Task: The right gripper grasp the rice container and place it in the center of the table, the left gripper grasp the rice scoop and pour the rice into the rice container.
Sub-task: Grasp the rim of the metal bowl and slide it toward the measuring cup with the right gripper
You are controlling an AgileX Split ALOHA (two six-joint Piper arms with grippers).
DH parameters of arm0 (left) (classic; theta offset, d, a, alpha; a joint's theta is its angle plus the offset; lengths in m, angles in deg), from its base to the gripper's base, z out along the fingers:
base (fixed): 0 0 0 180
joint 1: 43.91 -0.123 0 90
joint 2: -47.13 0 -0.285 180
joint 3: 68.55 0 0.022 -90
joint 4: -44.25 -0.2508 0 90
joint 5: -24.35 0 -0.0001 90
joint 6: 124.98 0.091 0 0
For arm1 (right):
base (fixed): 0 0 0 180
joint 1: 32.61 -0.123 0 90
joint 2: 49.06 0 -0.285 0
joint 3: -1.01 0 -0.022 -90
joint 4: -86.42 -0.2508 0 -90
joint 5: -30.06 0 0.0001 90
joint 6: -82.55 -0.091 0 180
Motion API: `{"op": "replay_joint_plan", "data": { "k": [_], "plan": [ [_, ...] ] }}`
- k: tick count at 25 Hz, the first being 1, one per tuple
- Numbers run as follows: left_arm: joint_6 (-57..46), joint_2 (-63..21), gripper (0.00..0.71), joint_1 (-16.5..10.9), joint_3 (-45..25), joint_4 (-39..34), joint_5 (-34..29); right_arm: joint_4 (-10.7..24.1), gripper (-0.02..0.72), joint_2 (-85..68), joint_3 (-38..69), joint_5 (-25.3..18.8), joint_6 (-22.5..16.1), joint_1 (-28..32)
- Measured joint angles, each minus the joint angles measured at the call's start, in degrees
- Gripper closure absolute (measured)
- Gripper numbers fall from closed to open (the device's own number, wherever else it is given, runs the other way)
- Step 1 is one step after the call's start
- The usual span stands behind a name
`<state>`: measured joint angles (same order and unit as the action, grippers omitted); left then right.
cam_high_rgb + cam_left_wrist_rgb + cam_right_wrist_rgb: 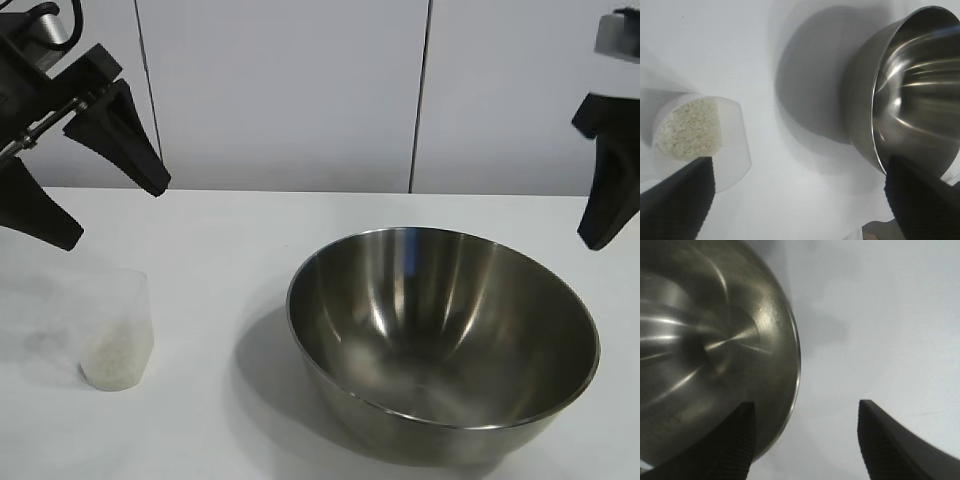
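step 1 in hand: my right gripper (805, 440) hangs over the r-side rim of the steel mixing bowl (440, 340), jaws parted, nothing held, one finger over the bowl's inside, the other outside. bowl sits empty on the white table (230, 240), right of ctr. next i'd drop so the rim goes btwn fingers, then clamp. left gripper (105, 200) spread wide, empty, above the clear measuring cup (115, 335) w/ rice (687, 130), far left.

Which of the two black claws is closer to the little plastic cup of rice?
Left. The left gripper hangs open just above the rice scoop; the right gripper is across the table, open at the rice container rim.
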<state>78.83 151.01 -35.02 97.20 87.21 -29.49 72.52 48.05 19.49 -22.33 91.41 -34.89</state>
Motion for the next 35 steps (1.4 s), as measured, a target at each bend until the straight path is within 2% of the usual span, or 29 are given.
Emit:
{"op": "replay_joint_plan", "data": {
  "k": [4,7,8,11,12,14,19,23,27,30,35],
  "plan": [
    [0.0,0.0,0.047,0.0,0.0,0.0,0.0,-3.8,0.295,6.9,0.0,4.3,1.6,0.0],
    [0.0,0.0,0.047,0.0,0.0,0.0,0.0,-7.9,0.308,12.4,0.0,5.4,4.3,0.0],
    [0.0,0.0,0.047,0.0,0.0,0.0,0.0,-9.0,0.344,14.0,0.0,5.4,5.1,0.0],
    [0.0,0.0,0.047,0.0,0.0,0.0,0.1,-11.1,0.583,17.1,0.0,5.1,7.8,0.0],
    [0.0,0.0,0.047,0.0,0.0,0.0,0.1,-11.9,0.63,17.1,0.0,4.8,9.2,0.0],
    [0.0,0.0,0.047,0.0,0.0,0.0,0.1,-12.6,0.663,16.0,0.0,4.3,11.5,0.0],
    [0.0,0.0,0.047,0.0,0.0,0.0,0.2,-18.6,0.685,10.7,0.0,1.7,15.0,0.0],
    [0.0,0.0,0.047,0.0,0.0,0.0,0.7,-19.2,0.685,7.0,0.0,0.0,14.5,0.0],
    [0.0,0.0,0.047,0.0,0.0,0.0,1.2,-18.7,0.685,6.0,0.0,-0.3,11.5,-0.6],
    [0.0,0.0,0.047,0.0,0.0,0.0,1.2,-17.0,0.685,6.0,0.0,0.7,8.7,-4.1],
    [0.0,0.0,0.047,0.0,0.0,0.0,1.2,-14.3,0.685,6.1,0.0,5.6,2.5,-12.4]
  ]
}}
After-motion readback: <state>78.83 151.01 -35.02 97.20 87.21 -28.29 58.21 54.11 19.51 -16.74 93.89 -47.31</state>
